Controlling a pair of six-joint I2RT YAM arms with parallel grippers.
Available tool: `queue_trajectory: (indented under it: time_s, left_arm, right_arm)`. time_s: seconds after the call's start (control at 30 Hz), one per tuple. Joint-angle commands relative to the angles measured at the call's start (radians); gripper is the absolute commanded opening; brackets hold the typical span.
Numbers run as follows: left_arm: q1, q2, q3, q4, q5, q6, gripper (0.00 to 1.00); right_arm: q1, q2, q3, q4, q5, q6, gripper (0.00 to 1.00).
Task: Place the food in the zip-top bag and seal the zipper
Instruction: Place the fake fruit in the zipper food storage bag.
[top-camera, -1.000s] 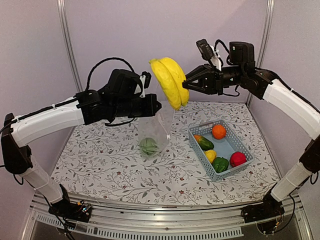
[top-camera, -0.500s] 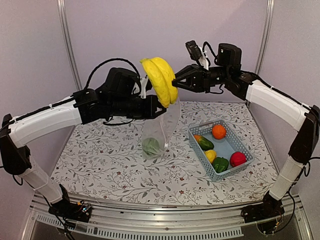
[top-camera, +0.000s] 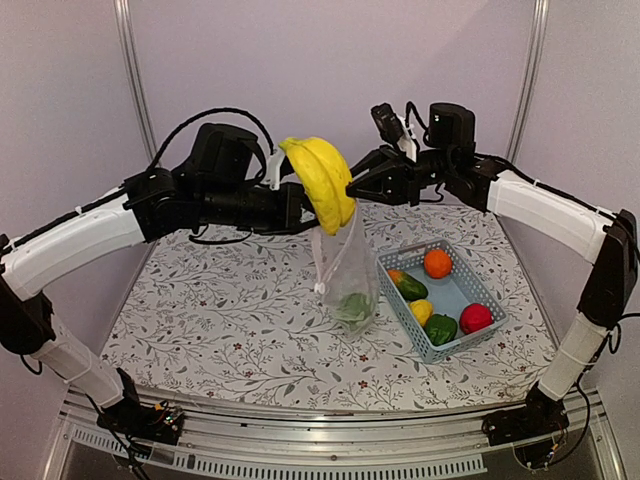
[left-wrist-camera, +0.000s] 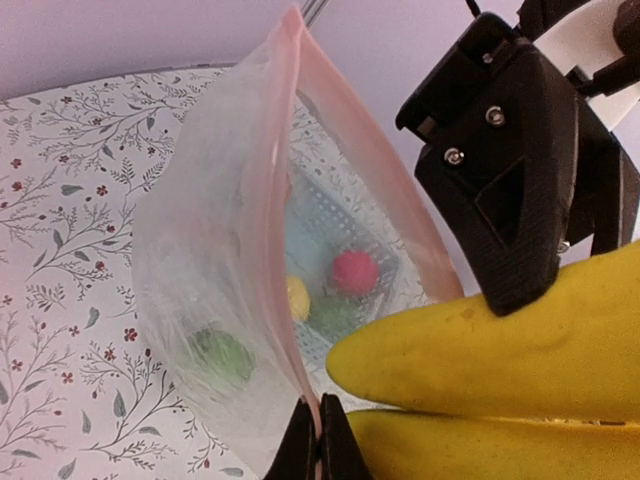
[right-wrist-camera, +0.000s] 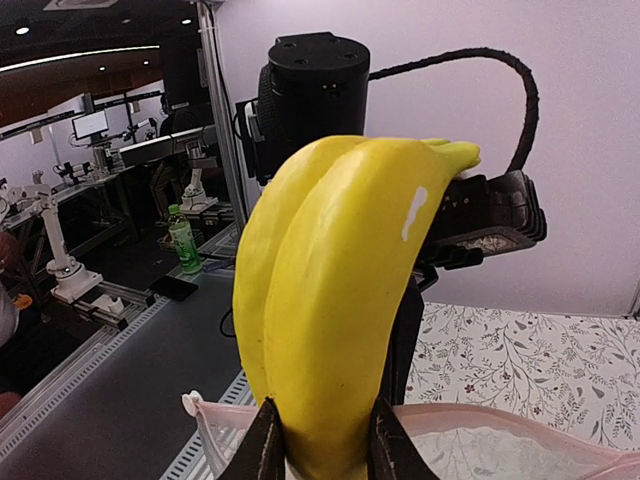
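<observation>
My left gripper (top-camera: 303, 212) is shut on the mouth edge of the clear zip-top bag (top-camera: 348, 270), which hangs open above the table. In the left wrist view its fingertips (left-wrist-camera: 320, 440) pinch the pale pink zipper (left-wrist-camera: 290, 200). A green striped piece (top-camera: 352, 305) lies in the bag's bottom. My right gripper (top-camera: 352, 186) is shut on the yellow banana (top-camera: 322, 180) and holds it upright at the bag's mouth. In the right wrist view the banana (right-wrist-camera: 340, 290) stands between the fingers (right-wrist-camera: 263, 445), with the bag's rim (right-wrist-camera: 500, 425) just below.
The light-blue basket (top-camera: 478, 285) stands on the table right of the bag. It holds an orange (top-camera: 437, 262), a green-orange piece (top-camera: 408, 287), a lemon (top-camera: 421, 311), a green pepper (top-camera: 440, 328) and a red apple (top-camera: 475, 317). Both arms meet high above the table's middle.
The right gripper has carried the banana left and down to the bag's mouth. The left arm shifted, and the hanging bag swung right toward the basket.
</observation>
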Motion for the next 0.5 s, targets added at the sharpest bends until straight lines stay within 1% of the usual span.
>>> queue_trajectory:
  time_s: [0.0,0.07,0.13,0.3,0.37,0.47]
  left_arm:
    - [0.013,-0.045,0.007,0.004,0.019,0.012,0.00]
    - [0.018,-0.056,-0.010,0.007,0.013,0.004,0.00]
    - [0.023,-0.064,-0.034,0.012,0.007,-0.003,0.00]
    - [0.047,-0.072,-0.077,0.015,-0.011,-0.023,0.00]
    - [0.058,-0.069,-0.089,0.017,-0.014,-0.026,0.00]
    - [0.072,-0.064,-0.102,0.022,-0.014,-0.025,0.00]
  right_arm:
    - [0.004,-0.025,-0.045,-0.092,0.003,-0.105,0.10]
    - [0.001,-0.030,-0.056,-0.114,-0.008,-0.134,0.16]
    - [-0.006,-0.037,-0.067,-0.126,-0.010,-0.151,0.29]
    - [-0.038,-0.059,-0.073,-0.149,0.032,-0.140,0.47]
    - [-0.045,-0.067,-0.073,-0.179,0.062,-0.148,0.52]
    - [-0.047,-0.078,-0.075,-0.230,0.091,-0.186,0.55]
